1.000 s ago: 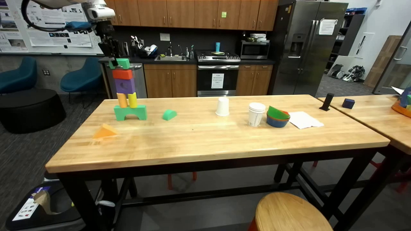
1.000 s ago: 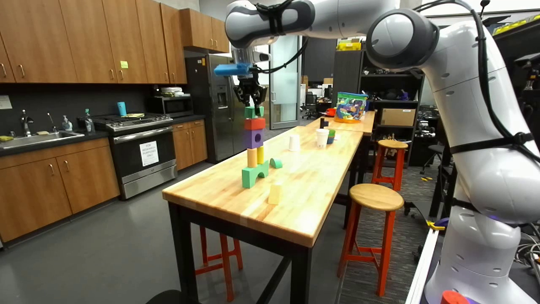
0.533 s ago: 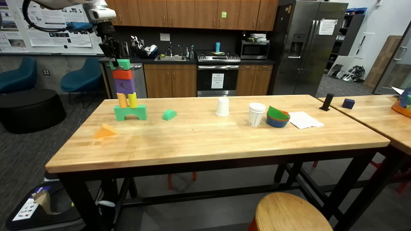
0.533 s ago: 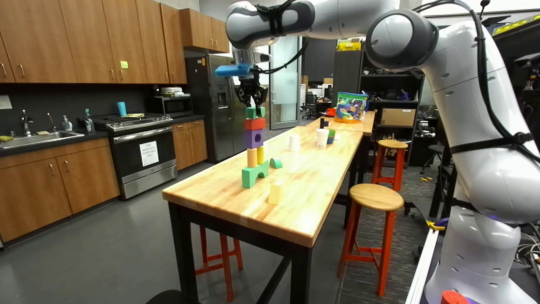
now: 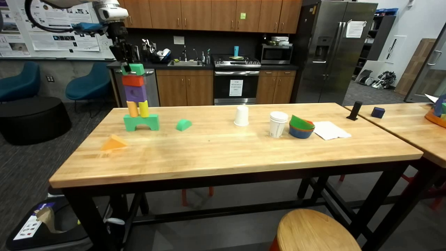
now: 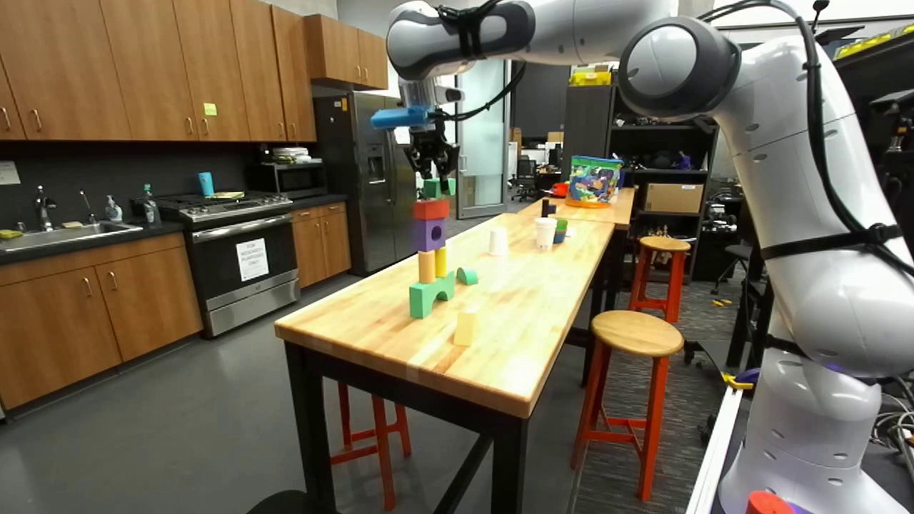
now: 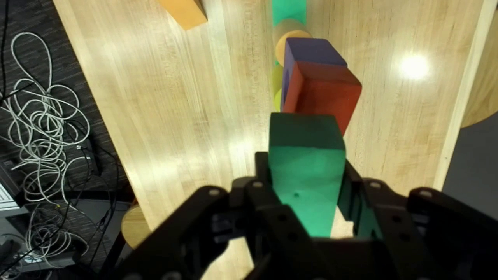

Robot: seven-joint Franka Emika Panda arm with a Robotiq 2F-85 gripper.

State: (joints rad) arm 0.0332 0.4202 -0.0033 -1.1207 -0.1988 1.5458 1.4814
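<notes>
**Robot fingers (image 7: 262, 168) gripped a green block (image 7: 307, 171) over a red block (image 7: 327, 89)**

The two fingers were closed on opposite sides of the green block, which was the highest piece, above the red block and slightly out of line with it; whether the two touched could not be told. Under the red block was a purple block (image 5: 136, 93), resting on an orange cylinder (image 5: 132, 109) and a yellow cylinder (image 5: 143, 109), upright side by side on a green arch (image 5: 141, 120). In an exterior view, all this rose from the far left of a wooden tabletop (image 5: 216, 153). An orange wedge (image 5: 115, 143) lay nearer; a green half-round (image 5: 184, 124) lay right of the arch. Farther right were an upturned white cup (image 5: 241, 115), stacked white cups (image 5: 277, 125) and nested bowls (image 5: 301, 133).

The step in hand seemed to be setting the green block down or lifting it off; this moment alone left that unsettled. The next move called for slow, level motion, since a bump could have toppled the pieces below.
</notes>
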